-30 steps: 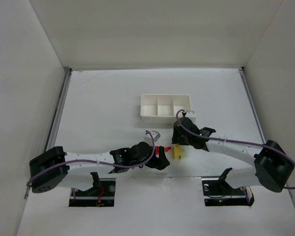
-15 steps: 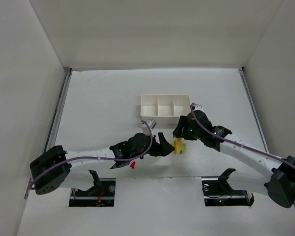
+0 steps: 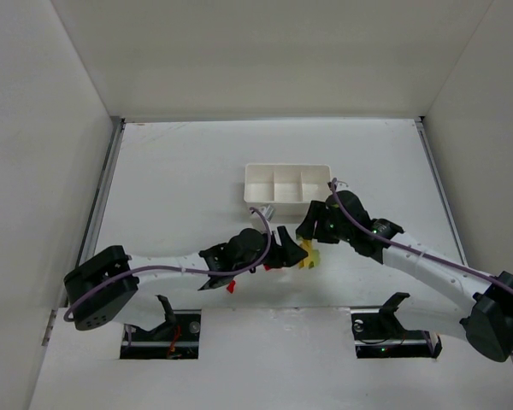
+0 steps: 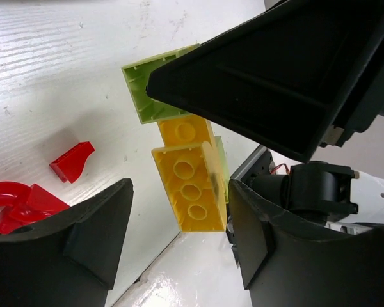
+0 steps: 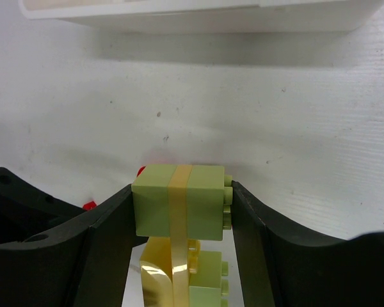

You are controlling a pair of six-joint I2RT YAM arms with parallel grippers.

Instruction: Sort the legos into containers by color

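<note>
right hand [image 5: 182, 211] grasps green brick [image 5: 155, 201] | left hand [image 4: 179, 220] closing, straddling yellow brick [image 4: 191, 192] | advise: clamp yellow squarely, peel apart gently

Overhead overview; two wrist close-ups of legos [image 4: 189, 192]

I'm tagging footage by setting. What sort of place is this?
Most likely a robot lab test cell: plain white walls box in a white table, two robot arms are bolted at its near edge, and a small divided tray and lego pieces lie on it.
</note>
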